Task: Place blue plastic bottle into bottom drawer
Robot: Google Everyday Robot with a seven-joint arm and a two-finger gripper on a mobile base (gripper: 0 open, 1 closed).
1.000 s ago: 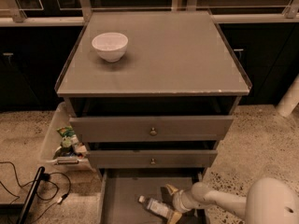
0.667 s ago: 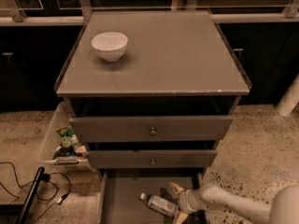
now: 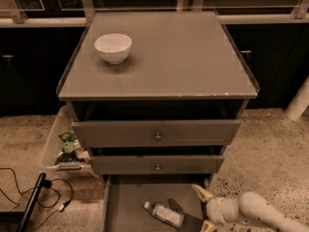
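Observation:
The blue plastic bottle [image 3: 164, 214] lies on its side on the floor of the bottom drawer [image 3: 129, 204], white cap toward the left. The drawer is pulled out below the two upper drawers. My gripper [image 3: 199, 208] is low over the drawer's right part, just right of the bottle and apart from it. Its two pale fingers [image 3: 201, 193] are spread and hold nothing. The white arm reaches in from the lower right.
A white bowl [image 3: 113, 47] stands on the cabinet top [image 3: 183, 57] at the back left. A pale bin [image 3: 53, 146] with snack packets sits on the floor left of the cabinet. Black cables [image 3: 29, 197] lie at the lower left.
My gripper has drawn back to the right, away from the bottle. The bottle stays lying on the drawer floor.

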